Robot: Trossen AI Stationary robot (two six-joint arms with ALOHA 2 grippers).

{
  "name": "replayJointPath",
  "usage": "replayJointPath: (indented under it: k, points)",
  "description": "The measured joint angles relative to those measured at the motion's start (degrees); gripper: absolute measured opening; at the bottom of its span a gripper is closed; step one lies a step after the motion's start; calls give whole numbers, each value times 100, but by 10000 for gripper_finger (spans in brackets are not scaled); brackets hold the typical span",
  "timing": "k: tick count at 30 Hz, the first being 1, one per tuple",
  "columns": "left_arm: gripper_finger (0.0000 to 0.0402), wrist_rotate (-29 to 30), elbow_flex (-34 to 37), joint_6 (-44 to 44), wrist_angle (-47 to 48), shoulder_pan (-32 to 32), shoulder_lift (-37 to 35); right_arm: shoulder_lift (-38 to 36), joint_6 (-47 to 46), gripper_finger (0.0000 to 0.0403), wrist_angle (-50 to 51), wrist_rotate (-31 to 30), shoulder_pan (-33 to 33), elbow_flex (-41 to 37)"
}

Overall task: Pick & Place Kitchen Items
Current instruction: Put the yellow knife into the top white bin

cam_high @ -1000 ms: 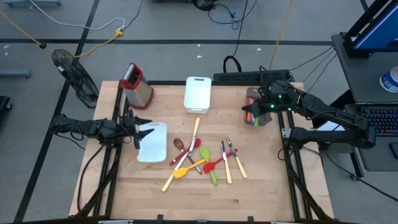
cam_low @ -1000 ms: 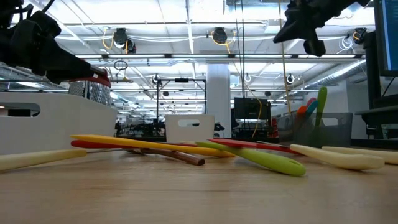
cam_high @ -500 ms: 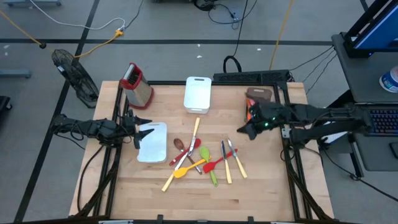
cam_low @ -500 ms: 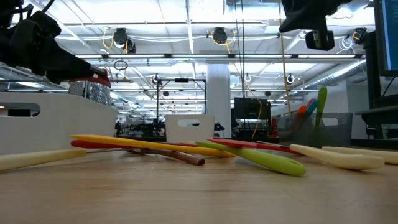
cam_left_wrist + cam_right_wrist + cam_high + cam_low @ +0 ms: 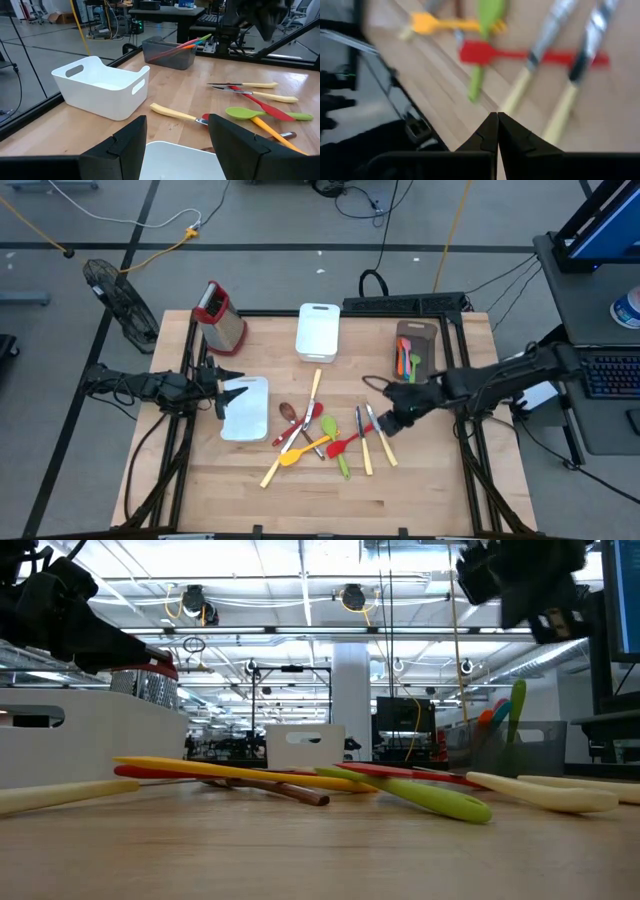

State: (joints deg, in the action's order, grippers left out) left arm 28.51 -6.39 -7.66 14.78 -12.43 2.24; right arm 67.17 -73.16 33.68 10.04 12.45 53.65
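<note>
The kitchen items [image 5: 325,432] lie in a loose pile mid-table: a red spatula [image 5: 485,52], a green spoon [image 5: 420,795], a yellow spatula [image 5: 427,22], several cream-handled pieces [image 5: 522,87] and a few more. More utensils [image 5: 408,360] lie in the brown tray [image 5: 415,330] at the far right. My right gripper [image 5: 384,423] hangs shut and empty above the pile's right side, slanting down. My left gripper [image 5: 177,145] stands open at the table's left, over a deep white bin [image 5: 245,410].
A steel grater with a red top [image 5: 222,315] stands at the far left, and a white handled bin [image 5: 318,332] at the far middle. A black fan [image 5: 120,300] sits off the table's left. Bare wood lies along the near edge [image 5: 330,505].
My right gripper has swung from above the brown tray toward the table's near edge and slightly left, sinking and tipping further downward, and now hangs over the pile's right side. It has stayed shut. The brown tray with its utensils has come into sight.
</note>
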Motion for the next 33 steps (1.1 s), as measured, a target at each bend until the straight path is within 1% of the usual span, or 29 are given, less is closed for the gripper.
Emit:
replayJointPath:
  k: [8, 11, 22, 26, 29, 33]
  points:
    - [218, 1, 0, -2, 1, 1, 0, 361, -1064, 1, 1261, 958, 241, 0]
    - [218, 2, -1, -2, 1, 1, 0, 350, -1262, 1, 1387, 1133, 236, 0]
    - [218, 4, -1, -7, 1, 1, 0, 298, -1290, 2, 1378, 1065, 230, 0]
    - [218, 4, 2, -7, 1, 2, 0, 298, -1274, 2, 1371, 638, 230, 0]
    - [218, 5, 2, -7, 1, 2, 0, 298, -1270, 2, 1367, 495, 230, 0]
    - [218, 7, -1, -7, 1, 2, 0, 298, -1150, 2, 1310, 463, 230, 0]
